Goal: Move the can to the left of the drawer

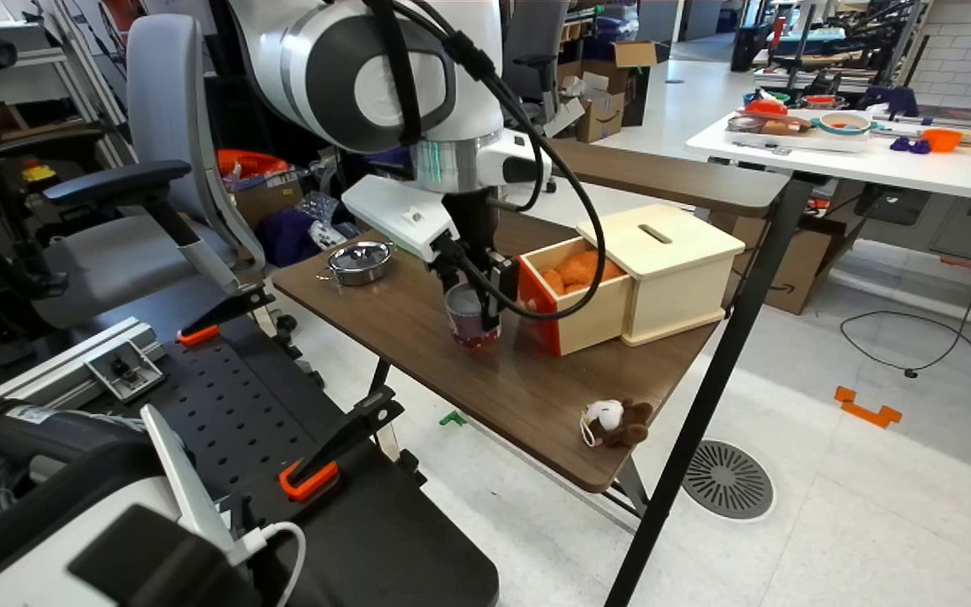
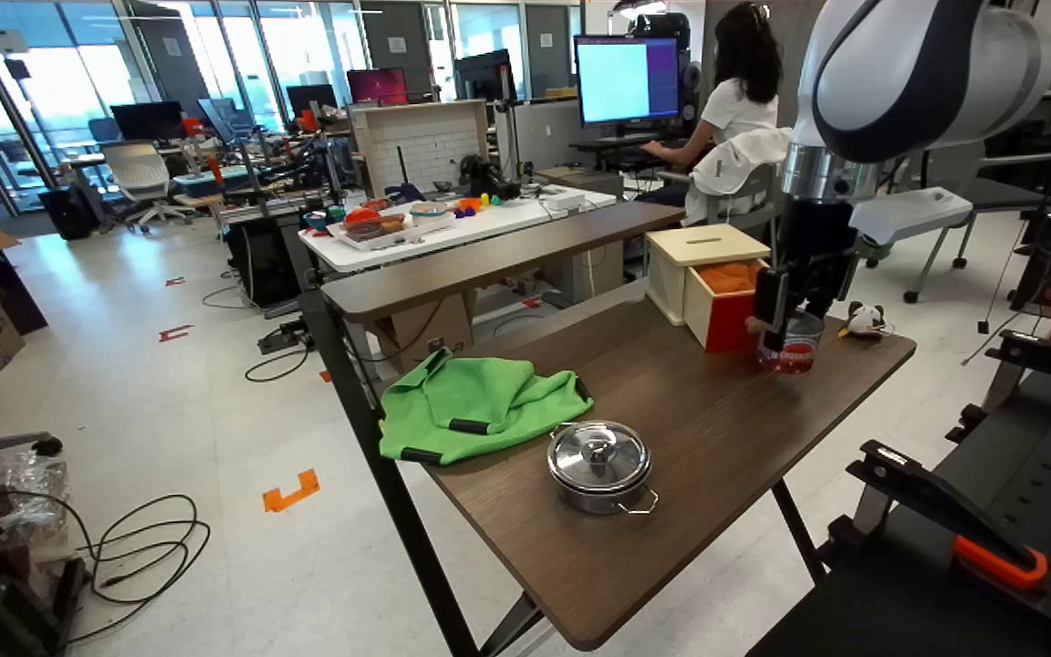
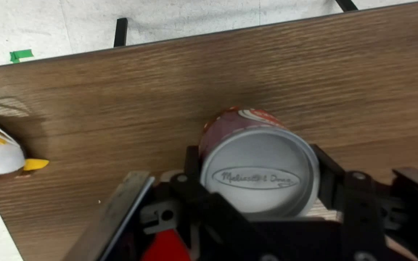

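Carrying the can [image 3: 258, 170] to its placing spot looks to be the step in hand. Jaws: closed in on the can from opposite sides, lettered end facing up between them, so judged a firm grasp. Can location: just off the red front [image 2: 728, 319], roughly upright, over the tabletop [image 2: 717, 415]. Whether its base touches down or hangs slightly clear: cannot tell.

Note on target: "left" depends on viewpoint. Exterior views disagree: can pictured left of the drawer [image 1: 599, 314] or right of the red front. Settle whose left is meant before any release.

Procedure, proposed:
1. Lift a little first; dragging could catch the base and twist the can in the grasp.
2. Back away from the red front before going sideways. The drawer is pulled out, and what looks like a knob [image 2: 752, 325] sticks out near the jaws.
3. Watch the cable [image 1: 600, 243]; its loop hangs low and might snag the box [image 1: 678, 293].
4. Choose a spot well in from the tabletop edge, apart from the pot [image 2: 598, 465] and the toy [image 1: 620, 421].
5. Lower with the can plumb until the base sits flat. Check the rim in the wrist view, then spread the jaws evenly and withdraw straight up, so neither side tips it.

Expected handling: smooth, rigid wall; could slip or pivot if the squeeze is off-centre.
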